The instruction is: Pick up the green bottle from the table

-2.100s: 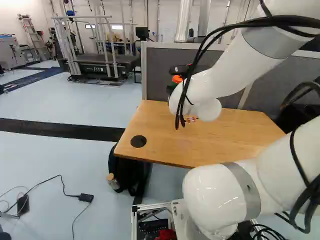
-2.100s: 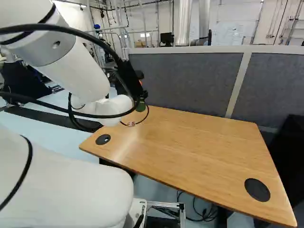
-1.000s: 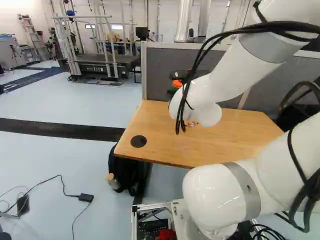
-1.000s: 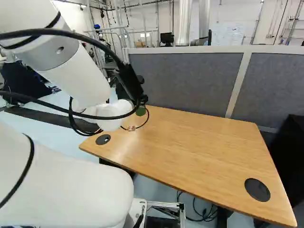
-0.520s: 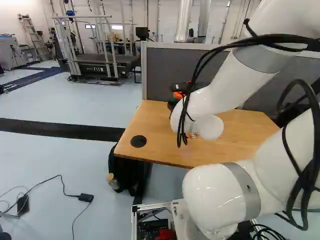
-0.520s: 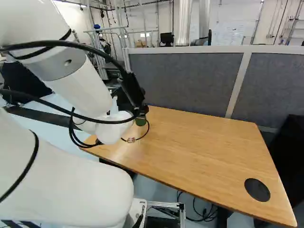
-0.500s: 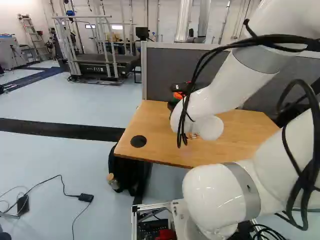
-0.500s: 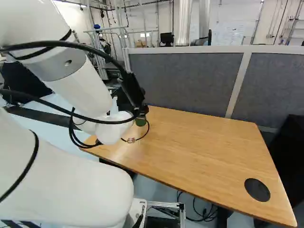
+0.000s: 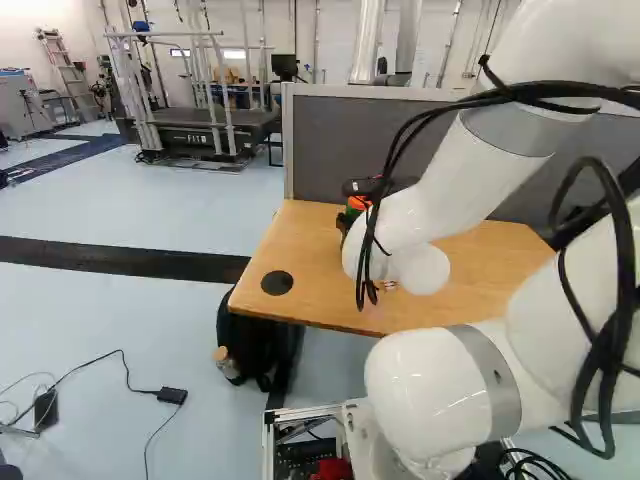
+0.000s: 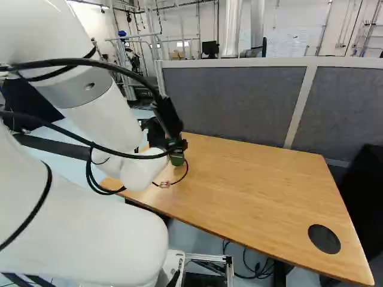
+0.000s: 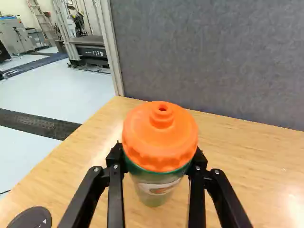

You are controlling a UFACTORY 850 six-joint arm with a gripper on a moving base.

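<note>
Currently, the end effector grips an upright green sports bottle with an orange lid, fingers parted to its width; beneath is the wooden table.

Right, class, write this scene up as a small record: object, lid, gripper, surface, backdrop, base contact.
object: green bottle, lid end up
lid: orange
gripper: closed on the bottle, one finger each side, just under the lid
surface: wooden table
backdrop: grey partition along the table's far side
base contact: cannot tell whether the bottle touches the table
</note>
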